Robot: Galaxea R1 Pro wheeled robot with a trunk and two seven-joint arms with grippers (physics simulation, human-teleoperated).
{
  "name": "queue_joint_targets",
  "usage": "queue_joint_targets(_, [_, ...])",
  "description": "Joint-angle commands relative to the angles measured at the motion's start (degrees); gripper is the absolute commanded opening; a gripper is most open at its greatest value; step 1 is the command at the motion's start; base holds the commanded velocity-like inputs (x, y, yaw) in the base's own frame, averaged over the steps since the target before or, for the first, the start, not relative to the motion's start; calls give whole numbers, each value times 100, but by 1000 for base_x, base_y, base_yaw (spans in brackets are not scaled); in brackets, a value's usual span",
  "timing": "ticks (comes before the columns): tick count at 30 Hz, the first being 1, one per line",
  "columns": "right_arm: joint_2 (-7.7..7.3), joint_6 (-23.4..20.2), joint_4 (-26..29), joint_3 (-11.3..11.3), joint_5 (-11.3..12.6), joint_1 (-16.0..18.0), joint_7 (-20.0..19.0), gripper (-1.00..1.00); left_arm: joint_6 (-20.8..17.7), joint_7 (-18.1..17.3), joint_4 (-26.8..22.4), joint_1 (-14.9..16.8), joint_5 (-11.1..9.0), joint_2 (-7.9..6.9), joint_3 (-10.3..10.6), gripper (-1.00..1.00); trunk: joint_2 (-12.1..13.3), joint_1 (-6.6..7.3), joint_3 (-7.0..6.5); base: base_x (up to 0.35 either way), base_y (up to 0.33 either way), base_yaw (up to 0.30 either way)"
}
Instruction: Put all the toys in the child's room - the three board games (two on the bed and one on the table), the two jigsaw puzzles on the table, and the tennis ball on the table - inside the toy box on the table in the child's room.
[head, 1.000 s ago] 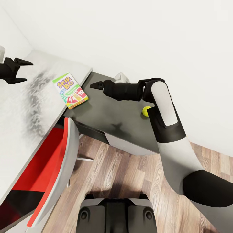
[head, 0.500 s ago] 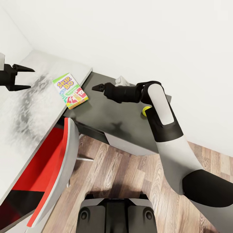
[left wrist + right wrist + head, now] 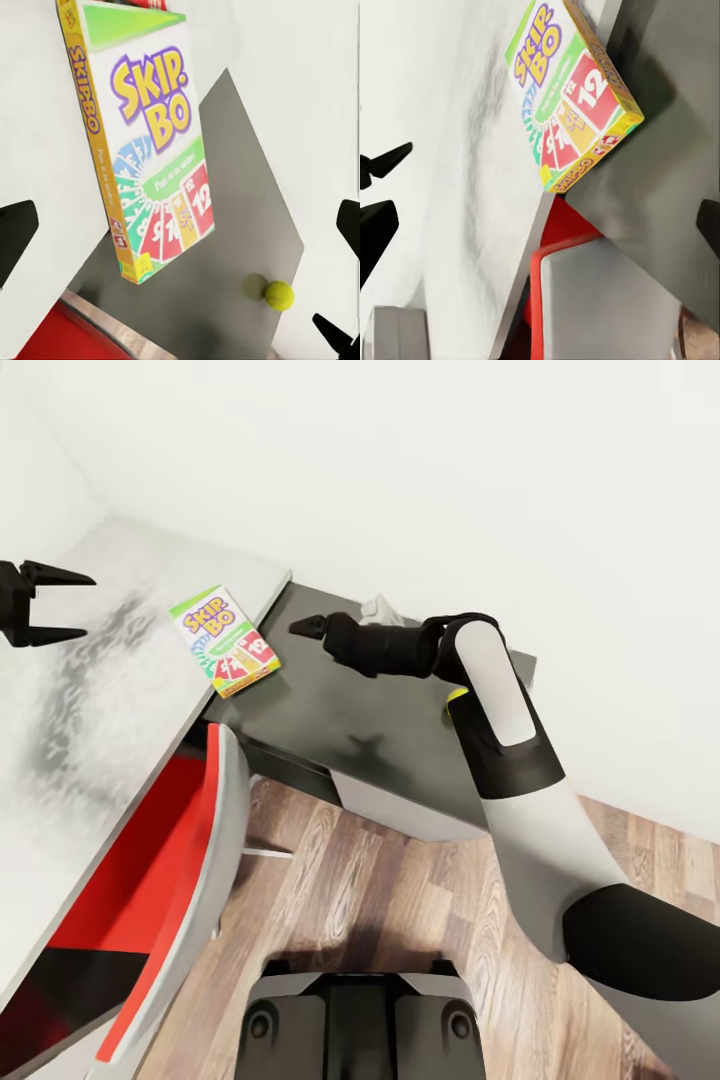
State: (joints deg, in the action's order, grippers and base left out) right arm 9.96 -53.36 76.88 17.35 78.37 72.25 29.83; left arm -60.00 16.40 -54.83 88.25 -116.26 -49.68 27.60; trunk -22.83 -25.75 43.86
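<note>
The orange-green Skip-Bo board game lies flat at the edge of the white table top, one corner jutting over the lower dark grey surface. My left gripper hovers open above the white top, left of the box and apart from it. My right gripper hangs open over the dark surface just right of the box, pointing at it. The tennis ball rests on the dark surface, and in the head view the ball is mostly hidden behind my right arm.
A red and grey chair is tucked under the white top, close in front of me. A small white object sits at the back of the dark surface by the wall. Wooden floor lies below.
The view has shifted slightly. My left gripper has dropped a little and drawn back to the left. My right forearm has lowered and now covers more of the tennis ball.
</note>
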Motion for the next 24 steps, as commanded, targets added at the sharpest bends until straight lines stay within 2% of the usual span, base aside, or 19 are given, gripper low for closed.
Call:
queue_joint_targets(1, [3, -4, -3, -1, 55, 3, 60, 100, 0, 39, -12, 8, -71, -14, 24, 100, -10, -4, 8, 0, 132, 0])
queue_joint_targets(5, [3, 34, -52, -2, 61, -8, 57, 100, 0, 39, -42, 3, -106, -25, 25, 100, -10, -4, 8, 0, 78, 0])
queue_joint_targets(11, [3, 329, -160, -3, 113, -80, 14, 100, 0, 39, -59, -36, -138, -26, 28, 100, -10, -4, 8, -8, 25, 0])
queue_joint_targets(24, [3, 454, -210, -5, 118, -139, 37, 100, 0, 39, -149, -198, -151, -24, 26, 100, -10, -4, 8, -71, 77, 0])
